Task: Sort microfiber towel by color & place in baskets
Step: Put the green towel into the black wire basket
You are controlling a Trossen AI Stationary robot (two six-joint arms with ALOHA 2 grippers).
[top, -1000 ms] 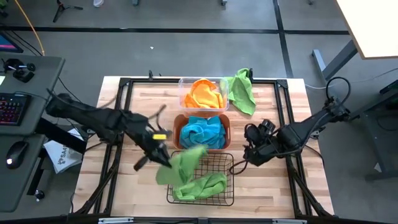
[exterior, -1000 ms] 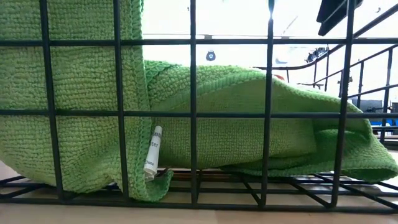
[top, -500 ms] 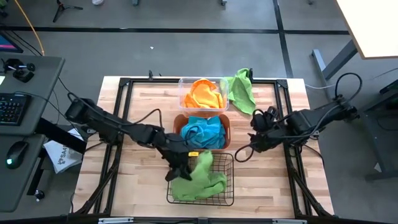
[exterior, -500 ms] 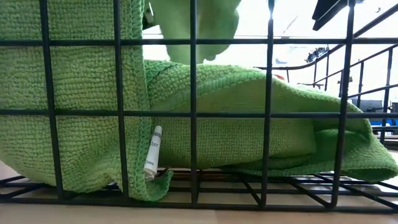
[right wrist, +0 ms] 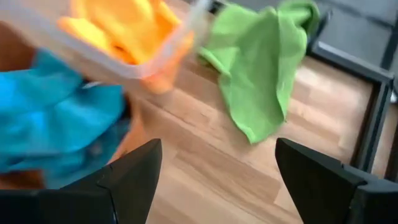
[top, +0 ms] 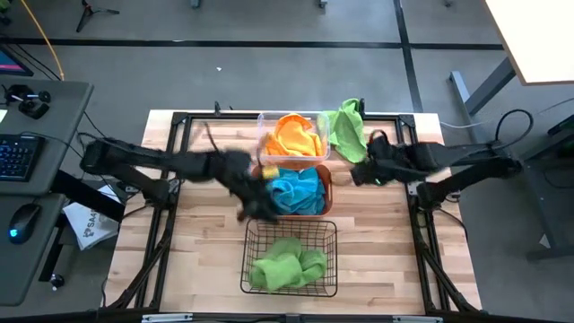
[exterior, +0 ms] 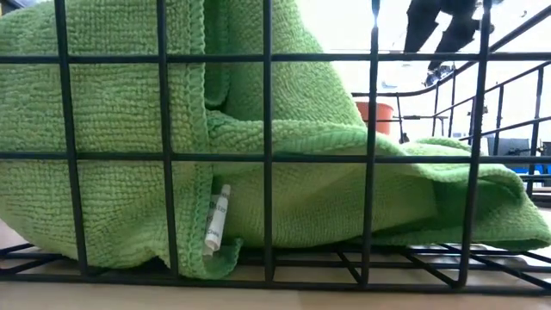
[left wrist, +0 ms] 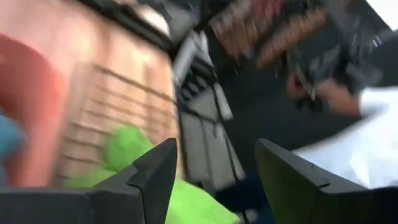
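Two green towels (top: 287,262) lie heaped in the black wire basket (top: 327,231) at the table's near edge, and they fill the low view (exterior: 284,198). My left gripper (top: 252,206) hovers open and empty beside the orange bin's left wall, and its wrist view (left wrist: 214,180) looks down on a green towel (left wrist: 124,152). The orange bin (top: 328,184) holds blue towels (top: 294,190). Behind it, the clear bin (top: 263,121) holds orange towels (top: 294,136). A loose green towel (top: 346,133) lies rumpled on the table by the clear bin's right side. My right gripper (top: 358,172) stands open just near of that towel (right wrist: 261,81).
A black metal frame (top: 405,121) runs round the tabletop and carries both arms. Bare wood lies to the left (top: 193,242) and right (top: 377,242) of the wire basket. A desk with a keyboard (top: 18,152) stands beyond the table's left side.
My left gripper carried a hanging green towel from the wire basket's left side over the basket and let it go. The towel fell onto the green towel lying there. The gripper then drew back toward the far edge. My right gripper moved toward the far edge, nearer the loose green towel.
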